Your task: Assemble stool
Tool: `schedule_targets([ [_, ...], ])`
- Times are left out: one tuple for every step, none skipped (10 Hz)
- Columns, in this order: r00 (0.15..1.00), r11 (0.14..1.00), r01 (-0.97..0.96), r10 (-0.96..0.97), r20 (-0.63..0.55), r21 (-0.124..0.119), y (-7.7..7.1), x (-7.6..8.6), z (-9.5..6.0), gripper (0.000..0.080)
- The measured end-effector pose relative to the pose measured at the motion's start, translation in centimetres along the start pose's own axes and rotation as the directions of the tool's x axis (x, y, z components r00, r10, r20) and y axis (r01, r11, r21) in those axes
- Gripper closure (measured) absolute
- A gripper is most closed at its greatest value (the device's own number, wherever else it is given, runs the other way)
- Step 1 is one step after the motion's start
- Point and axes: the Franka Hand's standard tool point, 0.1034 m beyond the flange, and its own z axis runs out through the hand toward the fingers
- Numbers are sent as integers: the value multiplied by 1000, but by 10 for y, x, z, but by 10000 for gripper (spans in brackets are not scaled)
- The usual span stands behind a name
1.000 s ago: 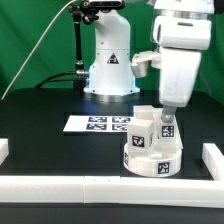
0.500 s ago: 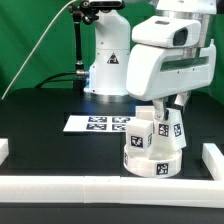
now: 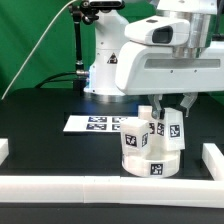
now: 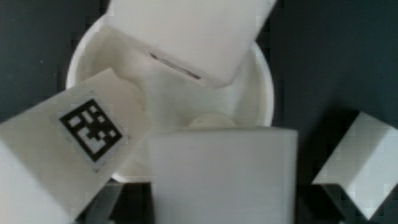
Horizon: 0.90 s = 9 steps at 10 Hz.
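Observation:
The stool's round white seat (image 3: 152,162) lies on the black table with several short white tagged legs standing on it. My gripper (image 3: 172,110) comes down from above and is shut on the leg (image 3: 172,127) at the exterior view's right of the seat. Another leg (image 3: 135,131) stands at the seat's left. In the wrist view the held leg (image 4: 217,170) fills the space between my dark fingers (image 4: 128,205), with the seat (image 4: 263,95) behind it, a tagged leg (image 4: 71,135) to one side and another leg (image 4: 187,35) beyond.
The marker board (image 3: 98,124) lies on the table behind the seat. Long white border bars run along the front (image 3: 100,186), the right (image 3: 213,156) and the left (image 3: 3,150). The robot's base (image 3: 107,70) stands at the back.
My wrist has turned about the held leg, so the arm's body has swung broadside to the exterior view. The gripper has stayed shut on the leg over the seat.

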Motion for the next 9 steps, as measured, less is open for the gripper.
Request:
schedule_targets([
  [997, 997, -77, 77, 0, 0, 0, 0, 0, 462],
  [991, 991, -135, 135, 0, 0, 0, 0, 0, 462],
  [968, 968, -252, 252, 4, 12, 0, -1, 0, 462],
  [915, 914, -404, 404, 15, 34, 1, -2, 1, 462],
  [846, 844, -533, 533, 26, 52, 1, -2, 2, 462],
  [753, 749, -658, 656, 47, 77, 0, -1, 2, 462],
  [671, 663, -740, 737, 75, 113, 2, -1, 2, 462],
  [607, 596, -794, 790, 89, 121, 2, 0, 2, 462],
  [563, 552, -825, 821, 95, 116, 0, 0, 2, 462],
])
